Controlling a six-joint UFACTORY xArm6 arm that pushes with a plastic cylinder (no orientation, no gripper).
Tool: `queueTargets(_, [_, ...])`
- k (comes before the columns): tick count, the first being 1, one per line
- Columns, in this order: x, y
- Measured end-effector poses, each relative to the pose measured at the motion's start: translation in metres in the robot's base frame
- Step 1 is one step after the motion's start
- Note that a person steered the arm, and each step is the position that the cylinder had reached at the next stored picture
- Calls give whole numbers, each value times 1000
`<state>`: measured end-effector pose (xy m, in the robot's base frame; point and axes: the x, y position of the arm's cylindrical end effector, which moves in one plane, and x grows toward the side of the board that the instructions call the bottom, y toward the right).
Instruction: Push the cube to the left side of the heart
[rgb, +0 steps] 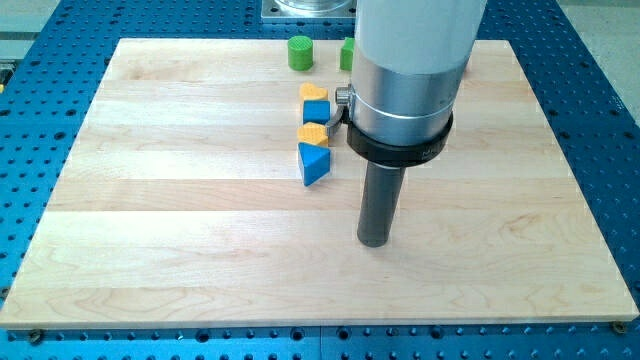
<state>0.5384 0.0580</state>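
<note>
A blue cube (316, 112) sits in a tight column of blocks near the board's top centre. A yellow block (314, 92) with a rounded top, which looks like the heart, touches its top side. A second yellow block (314, 134), shape unclear, touches its bottom side. A blue triangle (313, 163) lies just below that. My tip (374, 241) rests on the board below and to the right of the column, well clear of the blue triangle and touching no block. The arm's wide body hides the area just right of the cube.
A green cylinder (300, 52) stands near the board's top edge. A second green block (346, 54) beside it is half hidden behind the arm. The wooden board (180, 220) lies on a blue perforated table.
</note>
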Motion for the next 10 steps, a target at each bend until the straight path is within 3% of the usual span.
queueTargets(2, [-1,0])
queueTargets(4, [-45,26])
queueTargets(5, [-64,10])
queueTargets(7, [-69,4])
queueTargets(9, [-107,-26])
queueTargets(10, [-107,-75])
